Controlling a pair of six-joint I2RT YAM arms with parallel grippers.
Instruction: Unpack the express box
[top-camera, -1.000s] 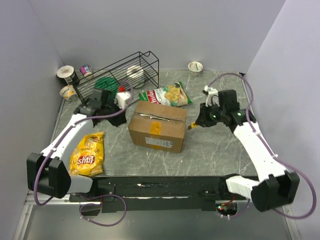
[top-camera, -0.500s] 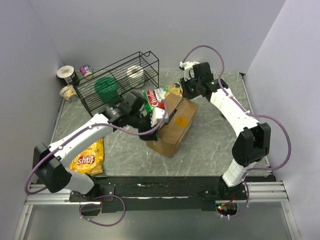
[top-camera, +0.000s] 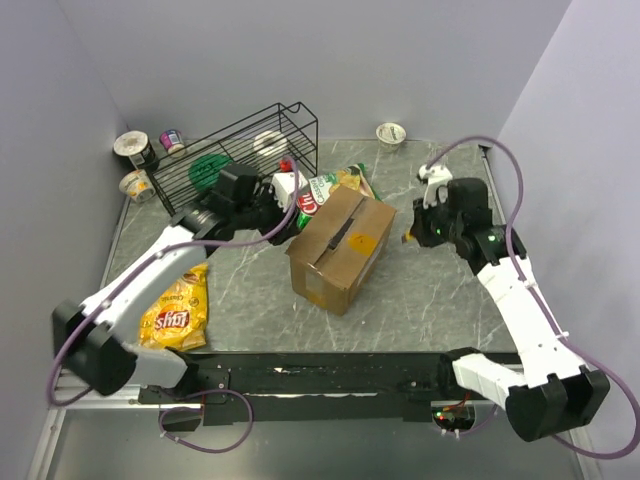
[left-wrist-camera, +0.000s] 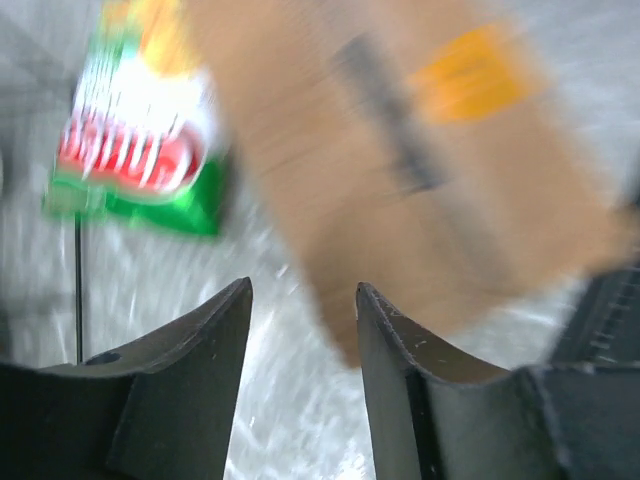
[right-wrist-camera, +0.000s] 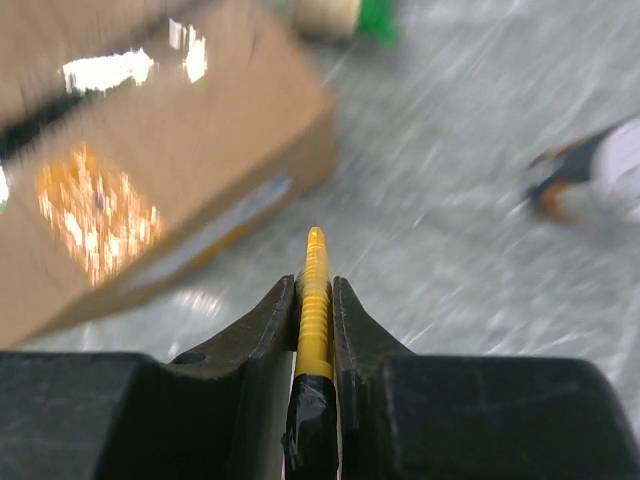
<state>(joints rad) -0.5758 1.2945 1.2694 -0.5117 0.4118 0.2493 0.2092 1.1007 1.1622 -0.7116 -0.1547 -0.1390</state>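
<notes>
Cardboard box near the middle of the table, turned askew, left gripper half open and empty beside it, right gripper pinching a thin yellow tool, apart from the box

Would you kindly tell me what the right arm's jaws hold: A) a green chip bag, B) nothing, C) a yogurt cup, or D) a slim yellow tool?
D: the right wrist view shows the jaws closed on a slim yellow tool, its tip sticking out ahead of them.
</notes>
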